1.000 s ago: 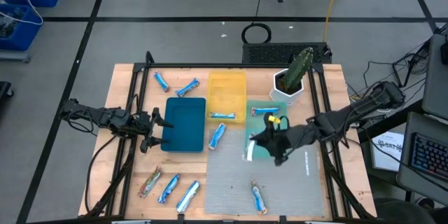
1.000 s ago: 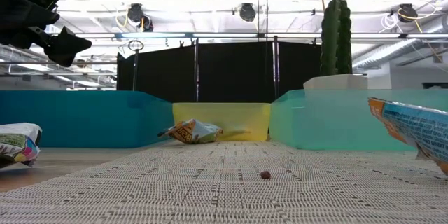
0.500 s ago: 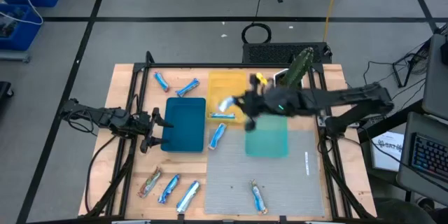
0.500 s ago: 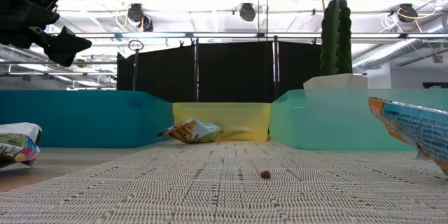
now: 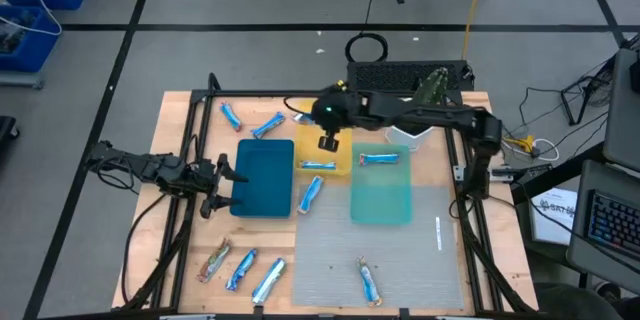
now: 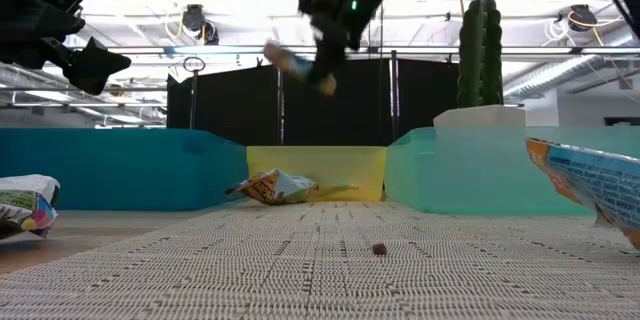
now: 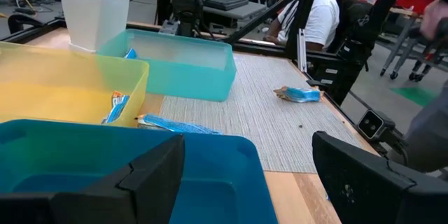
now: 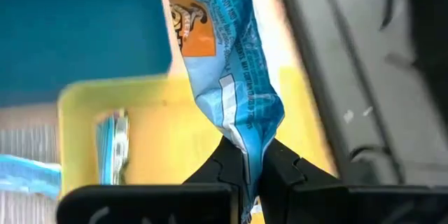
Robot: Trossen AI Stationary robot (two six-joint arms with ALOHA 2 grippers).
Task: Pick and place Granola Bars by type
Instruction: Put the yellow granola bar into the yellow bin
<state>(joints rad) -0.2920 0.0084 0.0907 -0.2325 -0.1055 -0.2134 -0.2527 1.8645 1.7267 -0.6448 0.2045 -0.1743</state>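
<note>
My right gripper [image 5: 328, 142] hangs over the yellow tray [image 5: 322, 120], shut on a light-blue granola bar [image 8: 217, 49] with an orange patch; the low view shows that bar [image 6: 290, 63] high in the air. One blue bar [image 5: 318, 166] lies in the yellow tray and another [image 5: 378, 158] in the teal tray [image 5: 381, 200]. More bars lie on the table: two at the far left [image 5: 231, 115], one [image 5: 311, 192] beside the blue tray [image 5: 262, 185], and several near the front edge [image 5: 240, 270]. My left gripper [image 5: 215, 185] waits open at the blue tray's left side. My right gripper pinches one end of the bar's wrapper [image 8: 245, 136] between its two fingers. The fingers slant downward from the table's right. The bar sticks out beyond the fingertips, lifted clear above the yellow tray.
A cactus [image 5: 432, 85] in a white pot stands at the far right, just behind my right arm. A grey mat [image 5: 400, 260] covers the near right of the table. A black metal frame edges the table. A person sits beyond the table [image 7: 315, 21].
My right gripper has swung from over the teal tray toward the table's left and far side, carrying the bar, and now hangs over the yellow tray. It has turned and rolled on the way. The bar stays pinched and clear of everything.
</note>
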